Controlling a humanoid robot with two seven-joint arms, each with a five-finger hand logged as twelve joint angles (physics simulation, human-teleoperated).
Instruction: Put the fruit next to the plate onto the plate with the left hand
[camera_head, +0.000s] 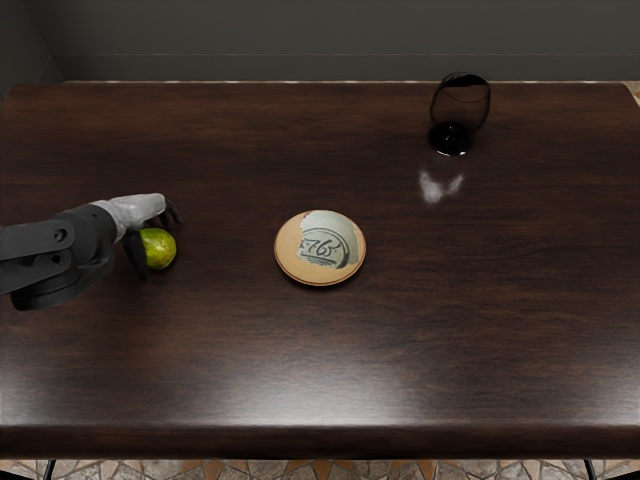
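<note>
Curling over the green fruit (160, 249) at the bench's (320, 380) left, the left robot hand (140, 222) cups it, well apart from the plate (320, 247) to its right. Round, smooth and likely light, it could slip; grip across its middle.

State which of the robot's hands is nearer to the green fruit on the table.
Left. The left hand is at the green fruit, on its left side, fingers curled round it. The right hand is out of view, so it cannot be placed.
</note>
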